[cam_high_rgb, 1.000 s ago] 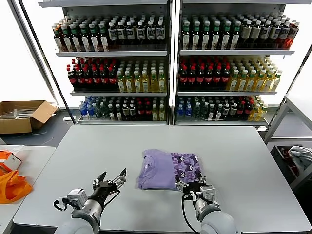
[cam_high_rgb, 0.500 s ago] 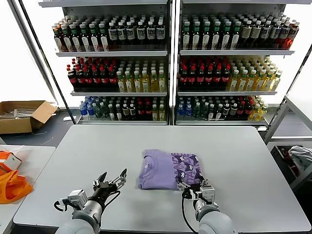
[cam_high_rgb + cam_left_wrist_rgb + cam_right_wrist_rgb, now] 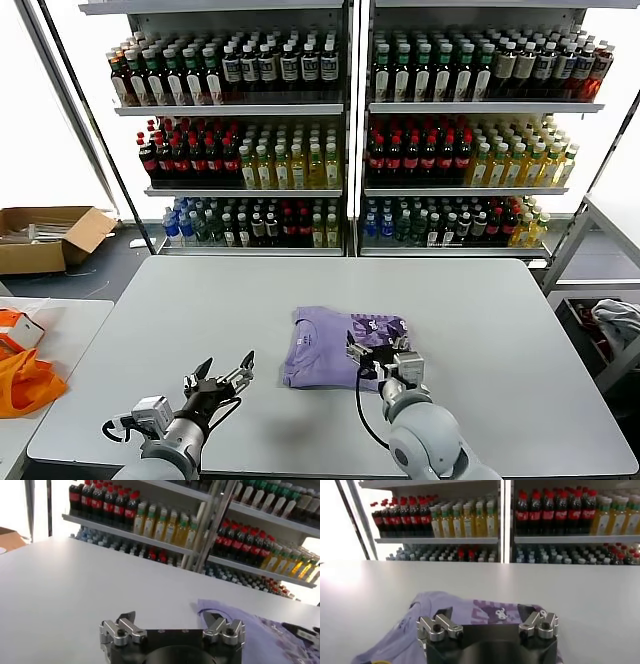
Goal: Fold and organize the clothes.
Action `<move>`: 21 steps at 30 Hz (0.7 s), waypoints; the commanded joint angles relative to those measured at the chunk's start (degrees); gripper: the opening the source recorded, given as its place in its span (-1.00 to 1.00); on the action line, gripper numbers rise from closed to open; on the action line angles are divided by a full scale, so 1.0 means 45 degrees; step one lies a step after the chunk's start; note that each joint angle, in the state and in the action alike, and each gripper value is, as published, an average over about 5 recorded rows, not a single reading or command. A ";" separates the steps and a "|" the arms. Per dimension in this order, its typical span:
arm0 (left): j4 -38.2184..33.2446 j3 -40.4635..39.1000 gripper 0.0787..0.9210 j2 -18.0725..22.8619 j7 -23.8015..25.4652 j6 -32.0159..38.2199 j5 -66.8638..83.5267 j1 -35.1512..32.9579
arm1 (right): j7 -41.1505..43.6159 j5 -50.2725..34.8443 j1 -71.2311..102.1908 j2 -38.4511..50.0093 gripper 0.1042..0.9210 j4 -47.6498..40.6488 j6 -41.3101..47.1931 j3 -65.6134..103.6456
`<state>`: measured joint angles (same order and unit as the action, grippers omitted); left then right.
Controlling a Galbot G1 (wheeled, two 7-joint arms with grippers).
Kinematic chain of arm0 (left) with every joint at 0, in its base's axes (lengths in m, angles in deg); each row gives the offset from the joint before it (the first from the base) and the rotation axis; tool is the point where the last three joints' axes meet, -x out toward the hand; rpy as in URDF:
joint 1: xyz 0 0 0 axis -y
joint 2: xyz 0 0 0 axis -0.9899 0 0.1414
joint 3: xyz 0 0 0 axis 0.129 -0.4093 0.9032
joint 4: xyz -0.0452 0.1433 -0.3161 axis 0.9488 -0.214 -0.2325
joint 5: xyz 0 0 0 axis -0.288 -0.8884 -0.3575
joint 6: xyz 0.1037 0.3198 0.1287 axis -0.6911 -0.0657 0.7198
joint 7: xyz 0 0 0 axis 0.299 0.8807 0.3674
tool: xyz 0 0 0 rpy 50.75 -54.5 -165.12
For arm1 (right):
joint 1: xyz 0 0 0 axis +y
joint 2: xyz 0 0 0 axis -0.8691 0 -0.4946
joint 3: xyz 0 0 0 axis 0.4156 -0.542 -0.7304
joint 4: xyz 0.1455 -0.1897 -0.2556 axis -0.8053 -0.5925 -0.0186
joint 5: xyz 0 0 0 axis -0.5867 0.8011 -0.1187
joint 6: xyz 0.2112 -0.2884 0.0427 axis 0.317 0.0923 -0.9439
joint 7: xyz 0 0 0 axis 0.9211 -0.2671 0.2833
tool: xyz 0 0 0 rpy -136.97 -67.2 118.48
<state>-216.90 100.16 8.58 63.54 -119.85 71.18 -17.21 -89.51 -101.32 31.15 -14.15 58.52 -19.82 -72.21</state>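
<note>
A folded lavender T-shirt [image 3: 330, 348] with dark purple print on its right part lies at the middle of the grey table [image 3: 480, 320]. My right gripper [image 3: 378, 352] is open and empty, over the shirt's near right part; the wrist view shows the shirt [image 3: 470, 611] spread beyond its jaws. My left gripper [image 3: 222, 378] is open and empty, low over bare table left of the shirt. In the left wrist view the shirt's edge [image 3: 235, 612] lies just beyond one finger.
Shelves of bottles [image 3: 340, 130] stand behind the table. An orange bag [image 3: 25, 385] lies on a side table at the left, with a cardboard box [image 3: 45, 235] on the floor beyond. A rack with cloth [image 3: 615, 325] stands at the right.
My right gripper has moved forward from the shirt's near right edge to over the shirt. My left gripper has barely moved.
</note>
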 commanded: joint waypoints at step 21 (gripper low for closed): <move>0.0024 -0.0038 0.77 0.0163 0.0047 -0.0001 -0.0226 -0.0226 | 0.0545 0.1033 -0.2510 -0.1921 0.76 -0.4876 -0.0253 -0.1186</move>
<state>-216.94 100.15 9.24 63.69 -119.85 70.32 -18.25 -87.39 -97.76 20.93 -21.41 40.64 -20.78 -76.97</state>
